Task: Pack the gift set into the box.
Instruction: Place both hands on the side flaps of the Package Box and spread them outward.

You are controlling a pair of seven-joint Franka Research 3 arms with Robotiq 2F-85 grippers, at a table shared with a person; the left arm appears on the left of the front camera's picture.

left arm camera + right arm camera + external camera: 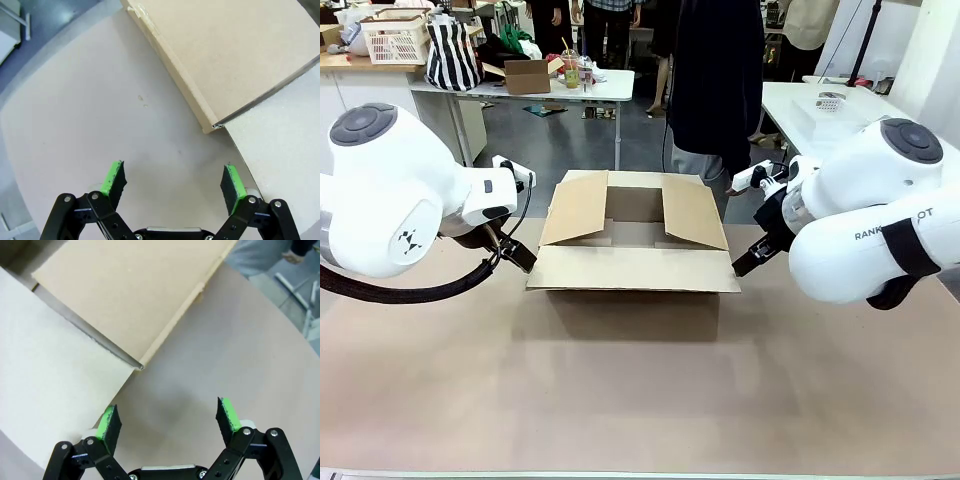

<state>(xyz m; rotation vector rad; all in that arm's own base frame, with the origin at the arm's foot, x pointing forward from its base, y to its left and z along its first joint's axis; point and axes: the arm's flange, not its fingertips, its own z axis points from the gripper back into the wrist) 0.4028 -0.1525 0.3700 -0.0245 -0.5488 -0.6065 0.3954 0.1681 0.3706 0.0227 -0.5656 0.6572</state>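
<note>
The box, a large brown cardboard carton, stands in the middle of the table with its flaps spread open. Its interior looks empty from the front. My left gripper hangs just off the box's left front corner, and in the left wrist view it is open with bare table between the pads, the box's side flap ahead. My right gripper sits by the right front corner, open and empty, facing the right flap. The gift set is out of view.
A person in dark clothes stands at the far edge behind the box. The brown table surface stretches bare in front of the box. A white table lies at the back right, cluttered tables at the back left.
</note>
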